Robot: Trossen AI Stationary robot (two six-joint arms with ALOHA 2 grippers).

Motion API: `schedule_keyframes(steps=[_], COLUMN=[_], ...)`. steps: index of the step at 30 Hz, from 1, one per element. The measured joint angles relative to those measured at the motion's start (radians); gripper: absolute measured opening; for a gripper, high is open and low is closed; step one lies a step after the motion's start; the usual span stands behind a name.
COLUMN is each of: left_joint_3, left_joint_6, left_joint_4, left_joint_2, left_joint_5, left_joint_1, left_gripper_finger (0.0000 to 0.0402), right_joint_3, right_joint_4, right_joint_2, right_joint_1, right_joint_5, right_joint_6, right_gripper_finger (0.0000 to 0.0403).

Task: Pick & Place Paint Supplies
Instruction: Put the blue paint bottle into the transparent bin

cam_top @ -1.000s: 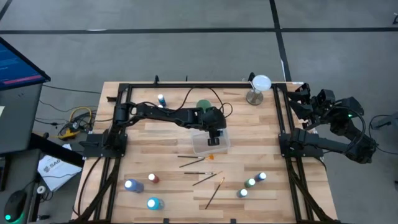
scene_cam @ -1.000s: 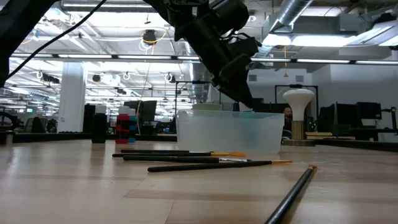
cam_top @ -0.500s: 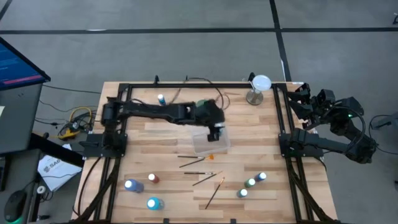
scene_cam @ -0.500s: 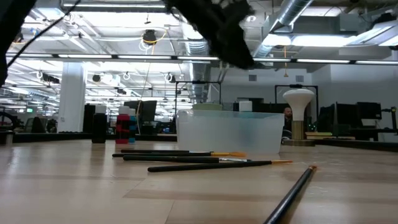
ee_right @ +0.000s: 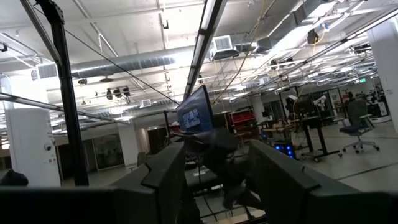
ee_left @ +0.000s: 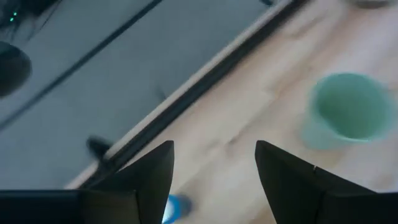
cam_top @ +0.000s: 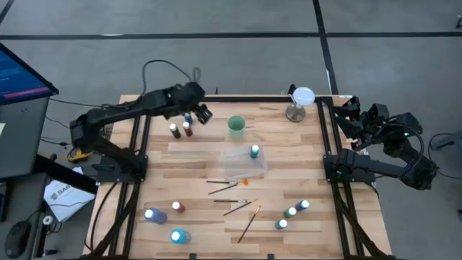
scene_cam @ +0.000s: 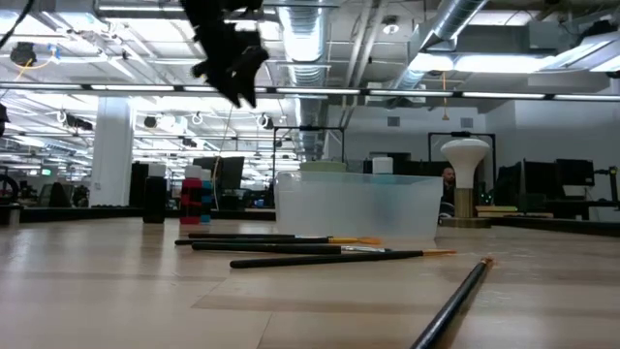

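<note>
My left gripper (cam_top: pixel 203 114) hangs open and empty above the table's far left, over a blue bottle (ee_left: pixel 173 208) and beside two brown and red bottles (cam_top: pixel 180 130); it shows high up in the low view (scene_cam: pixel 240 87). A blue-green bottle (cam_top: pixel 254 151) stands upright in the clear tray (cam_top: pixel 238 170). Several paintbrushes (cam_top: pixel 232 201) lie flat on the table near the tray. More bottles stand near the front left (cam_top: pixel 151 214) and front right (cam_top: pixel 291 212). My right gripper (ee_right: pixel 214 180) waits open off the table's right edge, pointing up into the room.
A green cup (cam_top: pixel 236 126) stands at the far middle, right of my left gripper. A white-topped stand (cam_top: pixel 299 102) is at the far right. A black frame (cam_top: pixel 216 100) runs along the far edge and sides. Bare wood lies at the centre left.
My left gripper has risen out of the clear tray and swung fast toward the table's far left corner, rolling as it went. The blue-green bottle stands in the tray where the gripper was. The brushes and other bottles have not moved.
</note>
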Motion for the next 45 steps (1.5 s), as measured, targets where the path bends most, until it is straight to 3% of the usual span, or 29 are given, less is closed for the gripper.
schedule_keyframes(steps=[5, 11, 27, 45], left_joint_3=[-0.104, -0.120, -0.120, -0.161], left_joint_6=[-0.024, -0.050, -0.049, -0.046], left_joint_4=[-0.002, 0.004, -0.032, -0.040], left_joint_2=[-0.008, 0.042, 0.136, 0.138], left_joint_5=[0.095, 0.214, 0.152, 0.181], left_joint_1=[0.126, 0.187, 0.208, 0.239], left_gripper_finger=[0.0222, 0.0222, 0.0222, 0.0218], right_joint_3=[0.000, 0.000, 0.000, 0.000], right_joint_4=[0.000, 0.000, 0.000, 0.000], right_joint_2=[0.000, 0.000, 0.000, 0.000], right_joint_1=[0.000, 0.000, 0.000, 0.000], right_joint_5=[0.001, 0.002, 0.008, 0.008], right_joint_6=[0.000, 0.000, 0.000, -0.008], right_gripper_finger=[0.0172, 0.0172, 0.0172, 0.0172])
